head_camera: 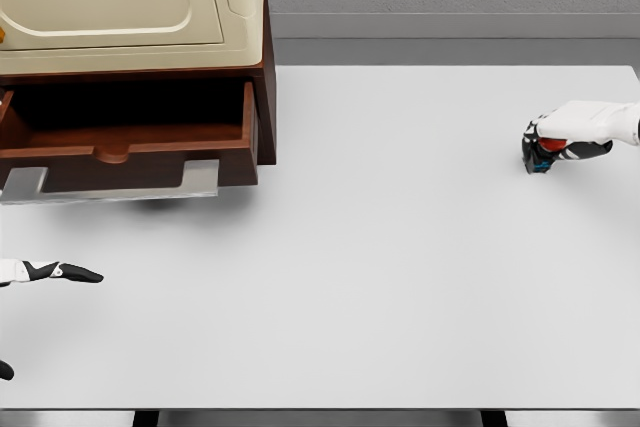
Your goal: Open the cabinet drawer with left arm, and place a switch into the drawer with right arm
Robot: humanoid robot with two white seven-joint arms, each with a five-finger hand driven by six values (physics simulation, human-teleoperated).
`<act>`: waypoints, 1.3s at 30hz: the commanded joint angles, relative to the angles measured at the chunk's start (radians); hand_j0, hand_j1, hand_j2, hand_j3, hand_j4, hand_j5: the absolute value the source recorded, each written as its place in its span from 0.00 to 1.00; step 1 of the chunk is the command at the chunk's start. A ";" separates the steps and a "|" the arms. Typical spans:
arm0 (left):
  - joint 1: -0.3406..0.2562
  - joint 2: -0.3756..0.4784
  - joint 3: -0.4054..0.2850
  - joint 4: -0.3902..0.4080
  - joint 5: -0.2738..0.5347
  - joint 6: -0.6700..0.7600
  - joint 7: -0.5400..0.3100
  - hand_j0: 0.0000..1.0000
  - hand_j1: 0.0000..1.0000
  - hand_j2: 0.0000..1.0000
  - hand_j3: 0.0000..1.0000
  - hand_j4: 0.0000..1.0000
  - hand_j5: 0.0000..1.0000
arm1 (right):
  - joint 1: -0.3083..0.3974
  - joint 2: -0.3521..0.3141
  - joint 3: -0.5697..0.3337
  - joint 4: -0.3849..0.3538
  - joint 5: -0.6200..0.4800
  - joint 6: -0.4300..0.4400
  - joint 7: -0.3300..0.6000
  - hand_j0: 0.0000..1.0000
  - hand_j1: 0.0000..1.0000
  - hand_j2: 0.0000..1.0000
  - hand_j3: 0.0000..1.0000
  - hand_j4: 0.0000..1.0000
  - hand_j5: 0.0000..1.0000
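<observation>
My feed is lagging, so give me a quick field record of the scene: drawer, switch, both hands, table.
drawer: pulled open, interior looks empty, metal handle at the front
cabinet: dark wood, at the table's far left, cream appliance on top
switch: small, red and black, at the table's right side, not in the drawer
right hand: closed around the switch
left hand: low left, in front of the drawer, fingers extended, holding nothing
table: white

The cabinet drawer (130,152) stands pulled open on the white tabletop (400,277). The right hand (570,137) grips the switch (541,154) at far right. The left hand (40,271) shows at the lower left edge.
</observation>
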 commanded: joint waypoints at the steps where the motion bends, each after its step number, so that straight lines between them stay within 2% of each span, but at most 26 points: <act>1: 0.000 0.000 0.000 0.000 0.008 0.002 0.000 1.00 1.00 1.00 1.00 1.00 1.00 | 0.000 -0.001 -0.016 0.000 -0.005 0.002 0.000 0.44 0.44 0.44 0.44 0.44 0.44; 4: 0.000 0.000 0.000 0.000 0.008 0.002 0.000 1.00 1.00 1.00 1.00 1.00 1.00 | 0.002 -0.001 -0.038 -0.003 -0.004 0.002 0.000 0.44 0.44 0.44 0.44 0.44 0.44; 6: 0.000 0.000 0.000 0.001 0.008 0.002 0.000 1.00 1.00 1.00 1.00 1.00 1.00 | 0.000 -0.001 -0.050 -0.003 -0.004 0.002 0.000 0.38 0.38 0.38 0.38 0.38 0.38; 16: 0.000 0.000 0.000 0.001 0.006 0.002 0.000 1.00 1.00 1.00 1.00 1.00 1.00 | -0.012 0.020 -0.058 -0.014 -0.005 0.002 0.000 0.38 0.38 0.38 0.38 0.38 0.38; 20: 0.000 0.000 0.000 0.001 0.005 0.002 0.000 1.00 1.00 1.00 1.00 1.00 1.00 | -0.043 0.053 -0.058 -0.050 -0.024 0.002 0.000 0.38 0.38 0.38 0.38 0.38 0.38; 28: 0.000 0.000 0.000 0.001 0.000 0.002 0.000 1.00 1.00 1.00 1.00 1.00 1.00 | -0.052 0.057 -0.058 -0.196 -0.027 0.002 0.000 0.38 0.38 0.38 0.38 0.38 0.38; 34: 0.000 0.000 0.000 0.000 0.000 0.002 0.000 1.00 1.00 1.00 1.00 1.00 1.00 | -0.054 0.057 -0.058 -0.363 -0.028 0.002 0.000 0.38 0.38 0.38 0.38 0.38 0.38; 36: 0.000 -0.027 0.002 0.000 0.000 0.002 0.000 1.00 1.00 1.00 1.00 1.00 1.00 | -0.066 0.057 -0.058 -0.380 -0.064 0.002 0.000 0.38 0.38 0.38 0.38 0.38 0.38; 39: -0.001 -0.108 0.025 0.000 -0.002 0.002 0.000 1.00 1.00 1.00 1.00 1.00 1.00 | -0.067 0.057 -0.058 -0.443 -0.080 0.002 0.000 0.38 0.38 0.38 0.38 0.38 0.38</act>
